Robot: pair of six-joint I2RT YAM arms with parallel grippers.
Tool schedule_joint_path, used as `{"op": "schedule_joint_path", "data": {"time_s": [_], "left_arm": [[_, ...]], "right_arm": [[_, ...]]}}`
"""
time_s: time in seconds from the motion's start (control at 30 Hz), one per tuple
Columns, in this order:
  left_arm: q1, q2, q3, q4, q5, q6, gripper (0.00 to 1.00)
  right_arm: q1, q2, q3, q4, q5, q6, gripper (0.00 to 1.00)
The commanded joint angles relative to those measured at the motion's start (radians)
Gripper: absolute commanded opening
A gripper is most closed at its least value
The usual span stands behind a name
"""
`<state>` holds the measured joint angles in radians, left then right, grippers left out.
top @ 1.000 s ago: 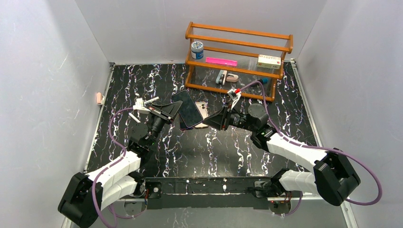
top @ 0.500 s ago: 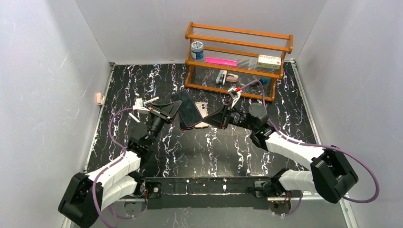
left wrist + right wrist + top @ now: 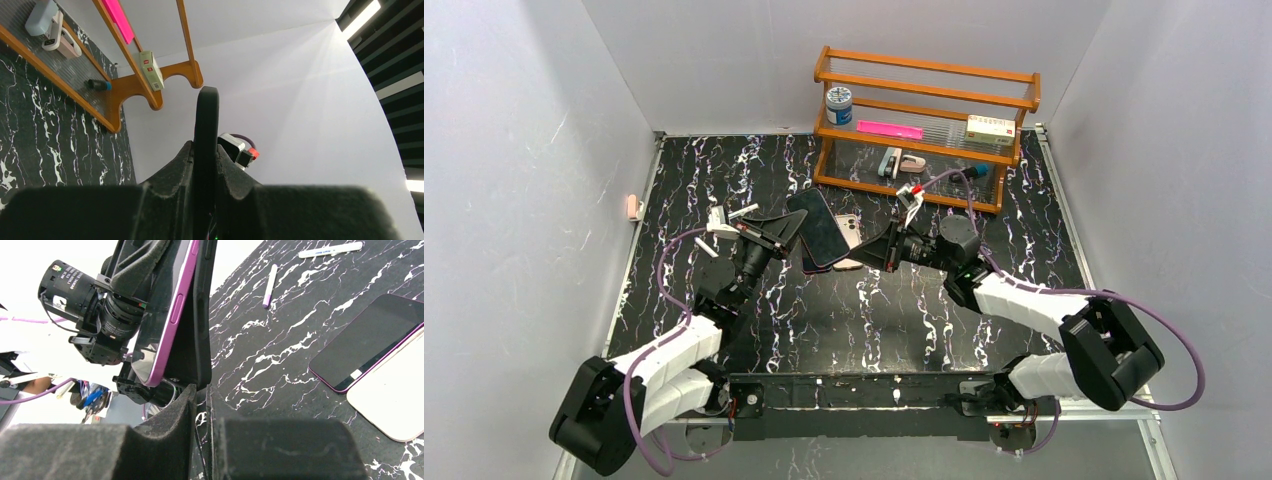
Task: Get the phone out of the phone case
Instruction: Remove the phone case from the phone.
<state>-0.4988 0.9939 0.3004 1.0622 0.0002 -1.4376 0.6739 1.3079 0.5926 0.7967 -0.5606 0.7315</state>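
White-shelled left arm (image 3: pixel 664 352) and right arm (image 3: pixel 1024 300) show black joints, looping purple cables (image 3: pixel 658 272); right gripper (image 3: pixel 201 392), red-tagged at twelve o'clock, has coarse black fingers (image 3: pixel 165 435).

On my feed the worktop (image 3: pixel 864 310) is black, veined with white marble streaks, and boxed in on three sides by plain pale grey walls (image 3: pixel 524 150). A wooden two-tier shelf rack (image 3: pixel 944 148) stands at its far edge. Overhead, bright light strips (image 3: pixel 361 16) glow between dark slats.

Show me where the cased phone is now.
Top view: the phone is held off the table near the middle, between the left pincer and the right pincer, in front of the wooden shelf.
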Motion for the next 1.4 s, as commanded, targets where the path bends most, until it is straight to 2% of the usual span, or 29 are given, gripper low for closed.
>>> {"op": "schedule_joint_path", "data": {"time_s": [0.0,0.13,0.3,0.53,0.77,0.97,1.2,1.37], "left_arm": [[-0.022,-0.016,0.035,0.186,0.063,-0.091,0.0],[-0.042,0.001,0.034,0.185,0.066,-0.061,0.0],[-0.044,0.008,-0.01,0.184,0.031,0.006,0.0],[-0.01,0.045,-0.03,0.179,-0.019,0.104,0.0],[0.056,0.067,-0.01,0.175,-0.02,0.151,0.0],[0.069,0.081,-0.001,0.168,-0.007,0.161,0.0],[0.069,0.076,0.012,0.168,0.022,0.148,0.0],[0.069,0.075,0.014,0.168,0.048,0.131,0.0]], "right_arm": [[0.002,0.03,0.041,0.013,0.01,-0.033,0.19],[0.002,0.042,0.077,0.016,0.015,-0.035,0.2],[0.002,0.031,0.105,0.017,0.024,-0.029,0.26],[0.001,-0.058,0.069,-0.065,0.058,-0.049,0.46],[0.001,-0.187,0.052,-0.243,0.152,-0.121,0.59],[0.002,-0.204,0.061,-0.238,0.069,-0.065,0.59],[0.002,-0.087,0.044,-0.034,-0.046,0.104,0.55],[0.002,-0.019,0.051,0.043,-0.082,0.174,0.52]]}}
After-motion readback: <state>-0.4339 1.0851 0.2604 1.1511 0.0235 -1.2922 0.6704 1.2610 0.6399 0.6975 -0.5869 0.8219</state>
